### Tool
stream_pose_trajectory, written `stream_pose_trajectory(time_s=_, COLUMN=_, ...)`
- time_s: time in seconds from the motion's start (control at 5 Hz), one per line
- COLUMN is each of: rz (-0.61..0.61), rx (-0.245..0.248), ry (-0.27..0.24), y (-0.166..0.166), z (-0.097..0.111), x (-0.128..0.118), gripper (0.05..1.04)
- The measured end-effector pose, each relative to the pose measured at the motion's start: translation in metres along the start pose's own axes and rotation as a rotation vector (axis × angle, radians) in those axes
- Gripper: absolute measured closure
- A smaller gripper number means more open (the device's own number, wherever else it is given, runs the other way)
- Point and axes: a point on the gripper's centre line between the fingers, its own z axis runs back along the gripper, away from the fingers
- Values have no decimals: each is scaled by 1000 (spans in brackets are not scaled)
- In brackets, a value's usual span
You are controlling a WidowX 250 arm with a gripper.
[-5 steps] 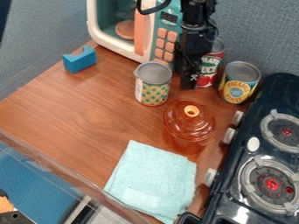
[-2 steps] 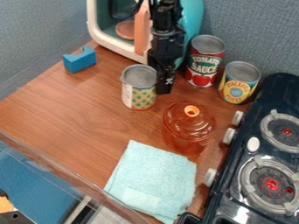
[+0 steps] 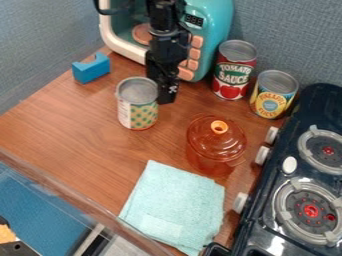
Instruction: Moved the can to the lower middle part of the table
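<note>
Camera view: Silver-topped cylindrical can with a green-dotted label (image 3: 139, 114) standing short of its goal

At the bottom centre of the frame, a folded pale-turquoise cloth (image 3: 175, 205) is covering much of the table's lower middle, the region the task is naming. Along the lower right, a black toy stove with grey burner rings (image 3: 257, 225) is flanking it. Just above the cloth, right of centre, a transparent amber lidded pot with an orange knob (image 3: 217, 147) is standing.

Left of the frame's centre and higher up, the dotted can is standing upright on the brown wooden table (image 3: 80, 140). Going by its place, the move is looking unfinished: the can is needing to travel down the frame, probably passing left of the pot, then be left standing there.

The black two-finger gripper (image 3: 167, 99) is hanging at the can's right side; whether it is grasping the can or merely sitting beside it, I cannot tell.

Farther back, a yellow-labelled metal can (image 3: 272, 100) and a red-labelled metal can (image 3: 234, 75) are standing at upper right, while a notched blue block (image 3: 91, 69) is lying at upper left.
</note>
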Motion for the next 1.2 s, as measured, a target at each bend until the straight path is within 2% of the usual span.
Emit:
stream_pose_trajectory(time_s=0.2, rz=16, rx=17, ry=10, y=-8, z=5, x=-14, gripper=85)
stream_pose_trajectory(time_s=0.6, rz=87, rx=-25, ry=49, y=-31, z=-4, x=-52, gripper=85)
stream_pose_trajectory(time_s=1.0, rz=148, rx=-18, ry=62, y=-42, z=6, x=-94, gripper=85)
stream_pose_trajectory(time_s=1.2, rz=141, rx=-20, ry=74, y=-52, z=8, x=-106, gripper=85)
